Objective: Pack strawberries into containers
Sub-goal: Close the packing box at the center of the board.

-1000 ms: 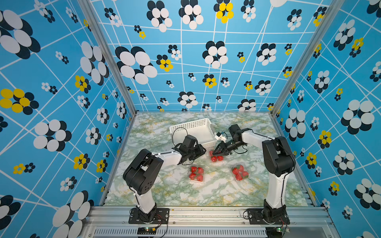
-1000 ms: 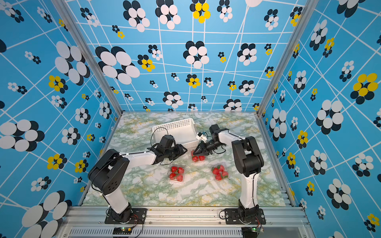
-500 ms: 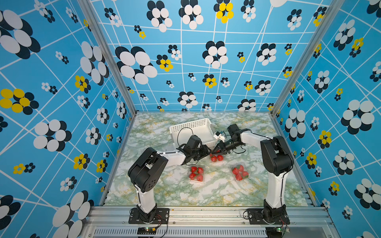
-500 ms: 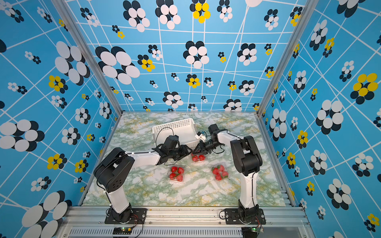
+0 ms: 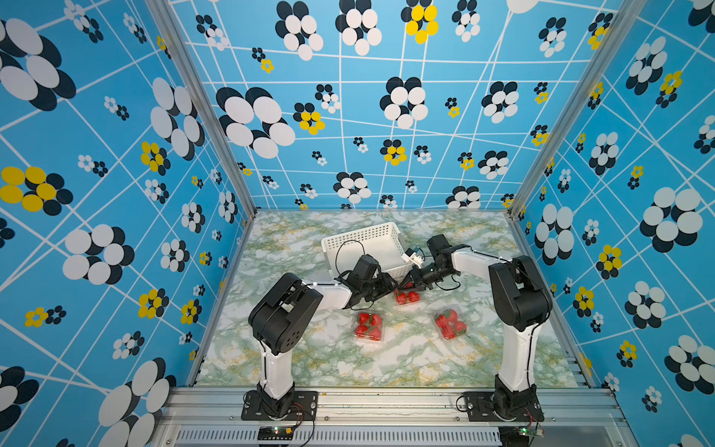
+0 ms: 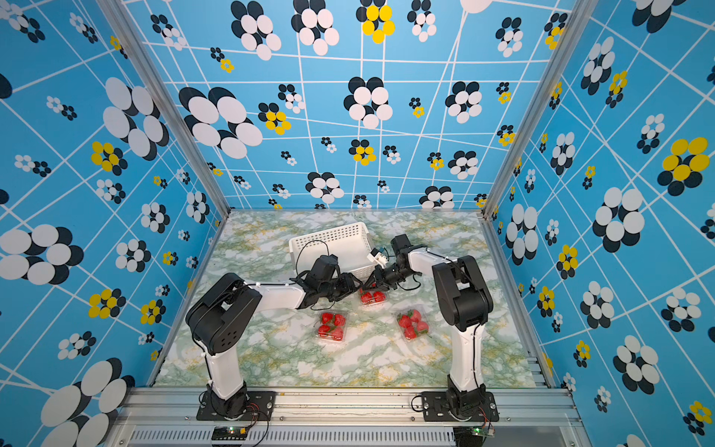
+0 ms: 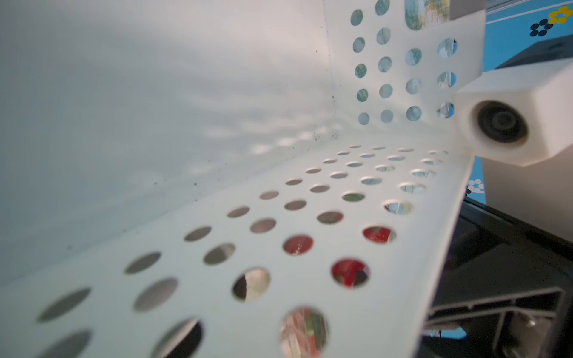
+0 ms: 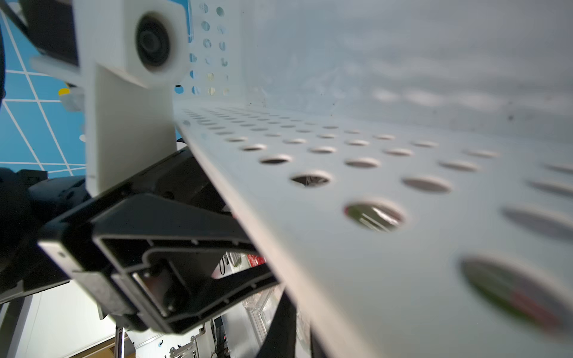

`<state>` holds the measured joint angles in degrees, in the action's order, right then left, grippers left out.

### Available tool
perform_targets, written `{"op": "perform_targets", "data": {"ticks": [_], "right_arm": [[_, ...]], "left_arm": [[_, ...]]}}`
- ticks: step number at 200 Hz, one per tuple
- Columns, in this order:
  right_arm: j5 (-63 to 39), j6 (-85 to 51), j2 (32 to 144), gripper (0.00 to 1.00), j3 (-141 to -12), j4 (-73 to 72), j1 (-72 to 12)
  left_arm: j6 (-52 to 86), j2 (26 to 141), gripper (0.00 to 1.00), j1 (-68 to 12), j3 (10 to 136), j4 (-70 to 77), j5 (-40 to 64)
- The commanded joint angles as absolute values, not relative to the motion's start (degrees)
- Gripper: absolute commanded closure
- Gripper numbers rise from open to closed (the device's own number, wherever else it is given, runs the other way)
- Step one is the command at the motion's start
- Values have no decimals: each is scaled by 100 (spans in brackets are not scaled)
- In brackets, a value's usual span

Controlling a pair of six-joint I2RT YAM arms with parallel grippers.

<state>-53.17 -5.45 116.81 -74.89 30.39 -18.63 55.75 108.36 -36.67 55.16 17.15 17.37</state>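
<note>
Beside white perforated plastic basket (image 5: 363, 242): clear clamshell container (image 5: 406, 305) of red strawberries (image 5: 406, 297), at meeting point of left hand (image 5: 389, 289), right hand (image 5: 409, 283), equally near; both grips untellable.

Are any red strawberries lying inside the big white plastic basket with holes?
No, in a top view the white perforated plastic basket shows only bare white inside.

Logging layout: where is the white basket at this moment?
In both top views the basket stands at the rear middle of the table, right behind the rearmost strawberry box.
</note>
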Motion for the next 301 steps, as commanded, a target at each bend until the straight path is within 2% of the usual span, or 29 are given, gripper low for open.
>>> {"op": "perform_targets", "data": {"ticks": [1, 101, 104, 126, 172, 186, 201, 238, 246, 250, 301], "right_arm": [[-4856, -839, 11681, 88, -7180, 3317, -1833], [-4775, -765, 11554, 90, -7191, 3428, -1747], [-4775, -765, 11557, 90, -7195, 3428, -1748], [-4773, -765, 11574, 90, -7181, 3428, -1740], [-4759, -722, 11516, 91, -7154, 3470, -1706], [-4737, -712, 11481, 91, -7132, 3517, -1670], [-4724, -678, 11397, 91, -7081, 3532, -1629], [-4701, -639, 11196, 91, -6909, 3569, -1461], [-4690, -634, 11152, 91, -6888, 3569, -1442], [-4693, -631, 11131, 91, -6873, 3577, -1434], [-4688, -608, 10888, 91, -6812, 3610, -1362]], "left_arm": [[5442, 10948, 43, -3708, 5711, 1724, 1837], [5464, 11138, 56, -3709, 5827, 1647, 1868], [5471, 11145, 60, -3709, 5827, 1658, 1872], [5497, 11195, 68, -3706, 5825, 1707, 1898], [5528, 11188, 75, -3691, 5791, 1728, 1891], [5535, 11212, 81, -3698, 5800, 1723, 1903], [5570, 11266, 78, -3683, 5825, 1781, 1969], [5581, 11118, 59, -3683, 5720, 1837, 1891], [5581, 11074, 58, -3682, 5692, 1854, 1873], [5581, 11058, 53, -3668, 5680, 1867, 1872], [5533, 11029, 49, -3596, 5695, 1878, 1870]]}}
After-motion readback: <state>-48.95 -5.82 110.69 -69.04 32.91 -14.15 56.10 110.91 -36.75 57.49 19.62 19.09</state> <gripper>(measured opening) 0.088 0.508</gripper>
